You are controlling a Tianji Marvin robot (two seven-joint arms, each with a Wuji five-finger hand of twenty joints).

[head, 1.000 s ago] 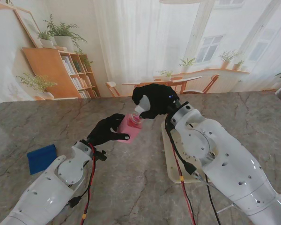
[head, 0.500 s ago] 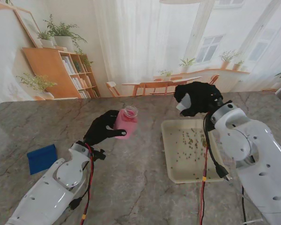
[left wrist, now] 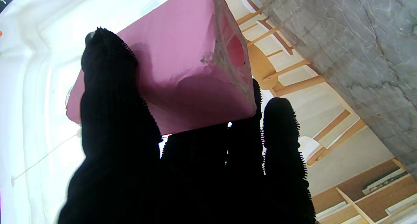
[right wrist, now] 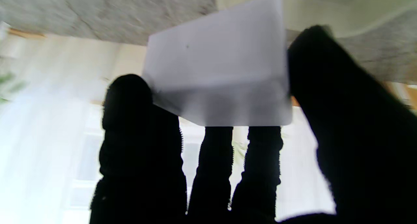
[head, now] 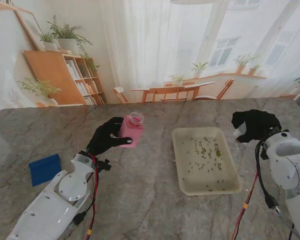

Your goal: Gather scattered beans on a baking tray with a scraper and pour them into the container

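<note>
Left hand (head: 106,139) grips the pink container (head: 131,129), held upright off the table, left of the baking tray (head: 231,188). Right hand (head: 255,125) clamps the white scraper (right wrist: 218,64), just right of the tray. Beans (head: 206,149) lie scattered in the tray.

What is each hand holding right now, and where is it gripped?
Left hand grips the pink jar around its body. Right hand pinches the white scraper by one edge, thumb on one side, fingers on the other.
</note>
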